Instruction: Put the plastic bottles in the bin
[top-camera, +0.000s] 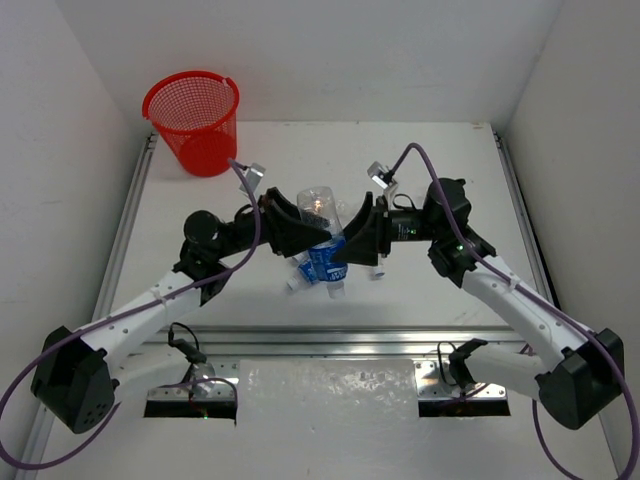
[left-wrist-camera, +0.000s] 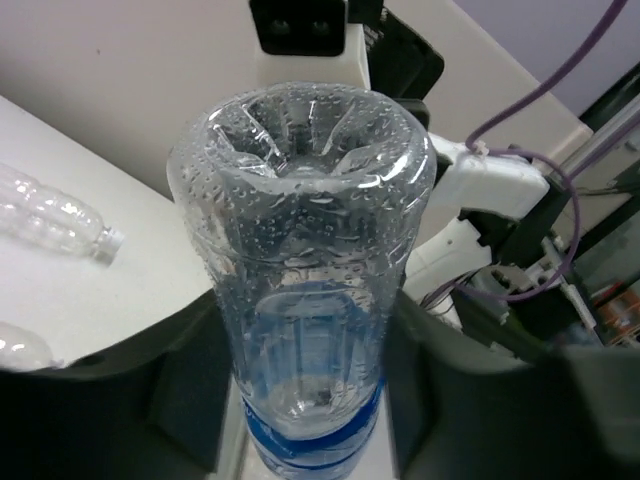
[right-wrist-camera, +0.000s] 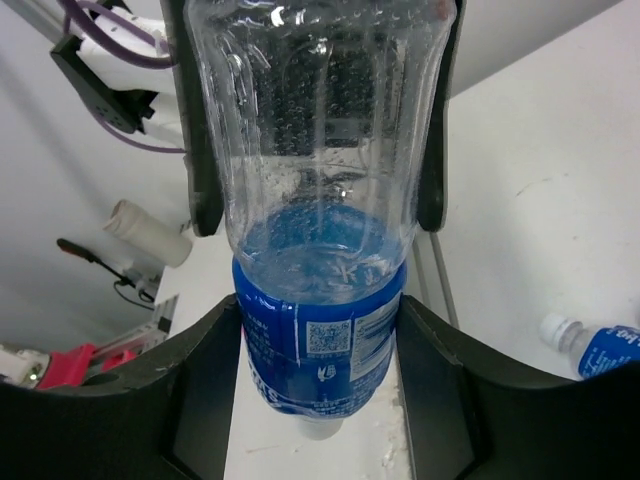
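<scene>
**One bottle, two claws**

Both arms reach inward, elbows out. The left claw and right claw each clench the same blue-labelled water bottle, lifted off the tabletop, near upright, base up. Loose bottles lie beneath. The red mesh bin stands beyond the nearer left claw.

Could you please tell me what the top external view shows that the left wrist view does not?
Only the top external view shows the red bin at the table's far left corner, apart from both arms, and the right hand closed on the blue-labelled bottle. Only the left wrist view shows droplets clinging inside that bottle's clear base. Both show the blue-labelled bottle held in the left hand.
</scene>
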